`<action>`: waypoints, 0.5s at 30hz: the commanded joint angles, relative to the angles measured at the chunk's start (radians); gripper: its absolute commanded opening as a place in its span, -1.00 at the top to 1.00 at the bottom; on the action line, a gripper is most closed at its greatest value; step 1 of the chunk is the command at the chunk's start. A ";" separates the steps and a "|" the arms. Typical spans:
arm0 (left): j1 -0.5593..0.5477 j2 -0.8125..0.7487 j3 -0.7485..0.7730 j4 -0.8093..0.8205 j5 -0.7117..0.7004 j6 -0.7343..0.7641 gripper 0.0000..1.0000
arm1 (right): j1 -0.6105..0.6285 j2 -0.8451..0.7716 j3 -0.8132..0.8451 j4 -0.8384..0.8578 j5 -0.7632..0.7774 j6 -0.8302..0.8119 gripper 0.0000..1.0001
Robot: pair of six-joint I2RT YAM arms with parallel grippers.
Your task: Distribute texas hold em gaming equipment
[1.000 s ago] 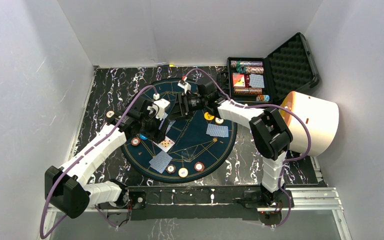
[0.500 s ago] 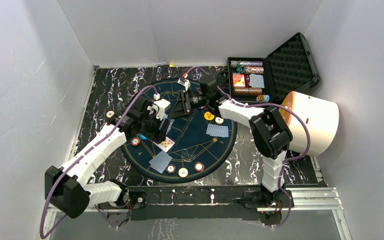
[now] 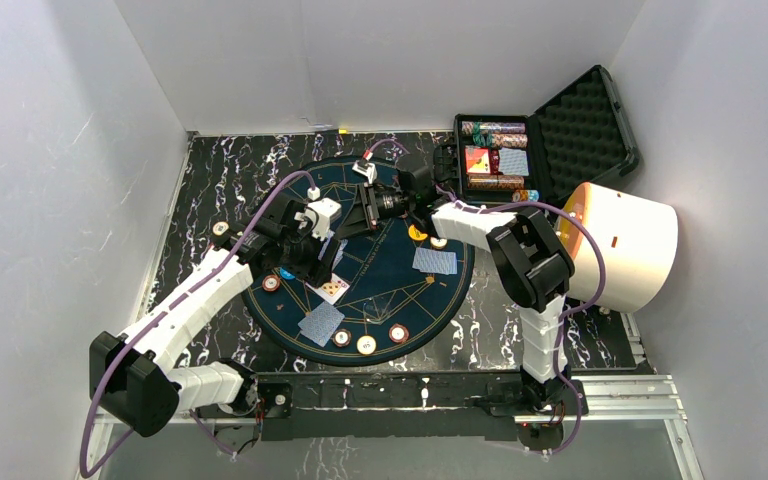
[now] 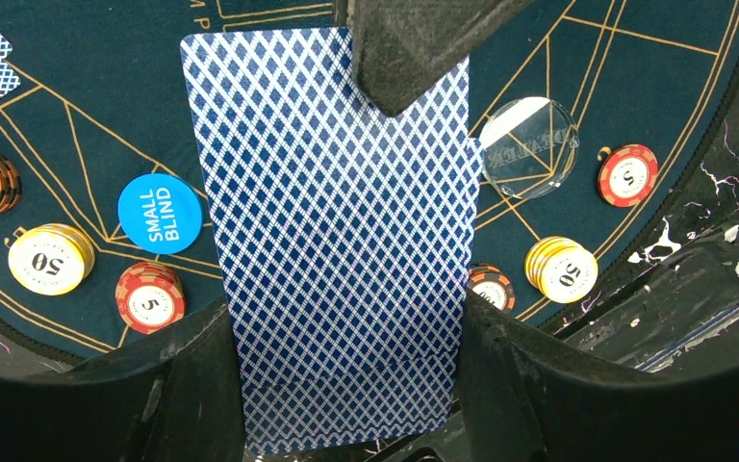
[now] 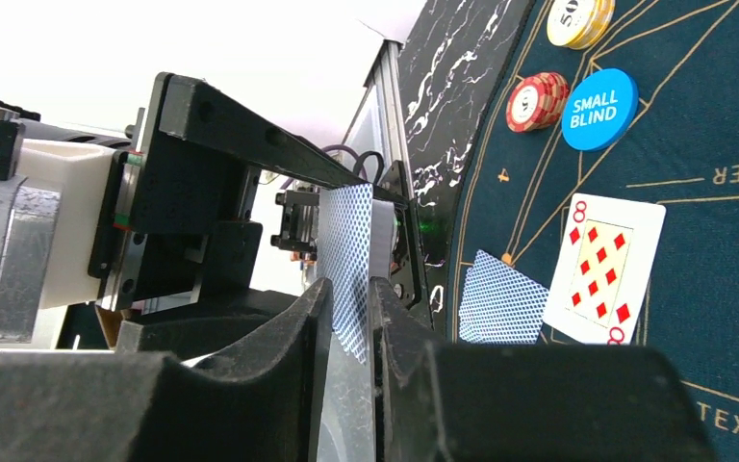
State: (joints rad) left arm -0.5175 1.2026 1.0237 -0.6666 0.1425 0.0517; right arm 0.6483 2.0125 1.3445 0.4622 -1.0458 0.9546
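Note:
My left gripper (image 4: pixel 346 385) is shut across the width of a deck of playing cards (image 4: pixel 337 221) with blue patterned backs, held above the round poker mat (image 3: pixel 380 290). My right gripper (image 5: pixel 349 298) meets it from the right, jaws closed narrow on the deck's far end (image 5: pixel 346 250); one of its fingers (image 4: pixel 414 48) covers that end. On the mat lie a blue small-blind button (image 4: pixel 160 213), a clear disc (image 4: pixel 529 133), chip stacks (image 4: pixel 51 258) (image 4: pixel 149 295) (image 4: pixel 561 269), an eight of diamonds (image 5: pixel 604 269) and face-down cards (image 3: pixel 321 322) (image 3: pixel 434 261).
An open black case (image 3: pixel 500 160) with chip rows and cards stands at the back right. A big white cylinder (image 3: pixel 625 245) with an orange end lies right of the mat. White walls enclose the marbled table (image 3: pixel 210 190).
The right gripper's jaws have narrowed onto the deck's far end, and its arm has shifted slightly left. The left gripper and deck have stayed put.

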 commanded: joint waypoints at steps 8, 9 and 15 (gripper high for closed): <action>-0.005 -0.024 0.006 0.007 0.020 -0.018 1.00 | -0.012 -0.030 -0.026 0.166 -0.034 0.090 0.93; -0.004 -0.024 0.005 0.010 0.017 -0.025 1.00 | -0.014 -0.032 -0.028 0.169 -0.037 0.093 1.00; -0.003 -0.029 -0.009 0.025 0.000 -0.070 1.00 | -0.074 -0.106 -0.074 0.195 -0.012 0.087 1.00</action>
State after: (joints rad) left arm -0.5175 1.2026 1.0218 -0.6621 0.1421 0.0200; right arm 0.6277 2.0071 1.3029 0.5808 -1.0607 1.0443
